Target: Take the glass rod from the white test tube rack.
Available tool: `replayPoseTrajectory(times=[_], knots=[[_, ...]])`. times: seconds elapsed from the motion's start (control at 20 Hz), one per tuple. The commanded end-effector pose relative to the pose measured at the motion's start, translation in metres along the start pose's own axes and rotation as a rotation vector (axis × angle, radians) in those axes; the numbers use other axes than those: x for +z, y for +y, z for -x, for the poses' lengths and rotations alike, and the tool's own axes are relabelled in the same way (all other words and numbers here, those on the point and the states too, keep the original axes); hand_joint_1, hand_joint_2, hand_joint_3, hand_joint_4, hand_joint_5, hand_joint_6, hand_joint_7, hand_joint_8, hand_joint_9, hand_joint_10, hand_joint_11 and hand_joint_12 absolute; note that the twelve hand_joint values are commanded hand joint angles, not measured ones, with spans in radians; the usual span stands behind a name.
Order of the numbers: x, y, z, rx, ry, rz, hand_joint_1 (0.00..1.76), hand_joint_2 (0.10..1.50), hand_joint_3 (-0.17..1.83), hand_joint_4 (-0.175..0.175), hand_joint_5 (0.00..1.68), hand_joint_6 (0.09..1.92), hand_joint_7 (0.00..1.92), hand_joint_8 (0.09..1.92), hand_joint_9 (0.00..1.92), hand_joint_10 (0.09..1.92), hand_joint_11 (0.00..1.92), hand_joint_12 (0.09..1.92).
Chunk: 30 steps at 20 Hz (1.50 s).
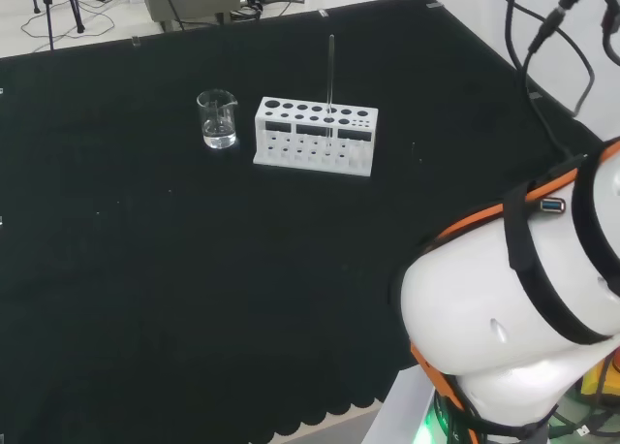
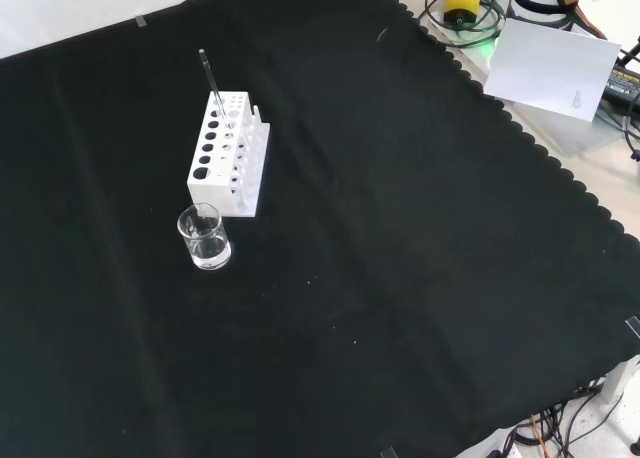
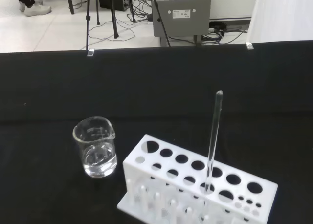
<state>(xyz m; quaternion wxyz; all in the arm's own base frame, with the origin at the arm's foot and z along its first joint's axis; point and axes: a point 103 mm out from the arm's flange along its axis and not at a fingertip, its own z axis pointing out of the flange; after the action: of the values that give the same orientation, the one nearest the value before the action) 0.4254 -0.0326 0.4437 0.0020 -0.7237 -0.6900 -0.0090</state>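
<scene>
Hand condition cannot be told; the glass rod [image 1: 330,76] stands upright in a hole of the white test tube rack [image 1: 315,136], a clear beaker [image 1: 217,119] just beside the rack on the black-clothed tabletop [image 1: 194,269].

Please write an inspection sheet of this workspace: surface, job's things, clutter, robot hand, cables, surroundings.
Surface: black cloth over the bench, flat, with a scalloped edge.
Job's things: glass rod stands upright in the white rack, in a hole toward the rack's right end in the head view; most other holes look empty.
Clutter: small beaker beside the rack, apart from it, with a little clear liquid at the bottom.
Robot hand: nothing seen; the arm's white link is at the head view's right.
Cables: black cables hang near the arm.
Surroundings: grey box and stand legs on the floor beyond the bench; white sheet off the cloth.
</scene>
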Motion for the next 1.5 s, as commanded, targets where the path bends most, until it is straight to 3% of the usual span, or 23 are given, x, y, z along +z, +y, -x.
replayPoseTrajectory(times=[0.05, 0.25, 0.4, 0.65, 1.0, 1.1, 1.5], knots=[[0.007, 0.037, 0.025, 0.015, 0.001, 0.01, 0.68, 1.22, -0.17, -0.175, 0.47, 0.25, 0.6, 0.93, 0.77, 0.84, 0.47, 1.34], [0.019, 0.056, 0.034, 0.017, -0.013, -0.004, 0.68, 1.23, -0.17, -0.175, 0.37, 0.6, 0.63, 0.94, 0.81, 0.85, 0.49, 1.34], [0.018, 0.058, 0.029, 0.013, -0.029, 0.0, 0.67, 1.23, -0.17, -0.175, 0.36, 0.72, 0.64, 0.94, 0.82, 0.85, 0.51, 1.34], [0.038, 0.087, 0.046, 0.002, -0.013, -0.053, 0.67, 1.23, -0.17, -0.175, 0.38, 0.82, 0.66, 0.95, 0.83, 0.86, 0.53, 1.34], [0.067, 0.111, 0.049, -0.035, -0.015, -0.045, 0.66, 1.24, -0.17, -0.175, 0.4, 0.9, 0.68, 0.96, 0.86, 0.87, 0.56, 1.33], [0.073, 0.114, 0.053, -0.04, -0.035, -0.063, 0.66, 1.24, -0.17, -0.175, 0.39, 0.9, 0.68, 0.96, 0.88, 0.88, 0.57, 1.33], [0.095, 0.136, 0.057, -0.056, -0.009, -0.09, 0.66, 1.24, -0.17, -0.175, 0.37, 0.9, 0.7, 0.97, 0.97, 0.92, 0.61, 1.34]])
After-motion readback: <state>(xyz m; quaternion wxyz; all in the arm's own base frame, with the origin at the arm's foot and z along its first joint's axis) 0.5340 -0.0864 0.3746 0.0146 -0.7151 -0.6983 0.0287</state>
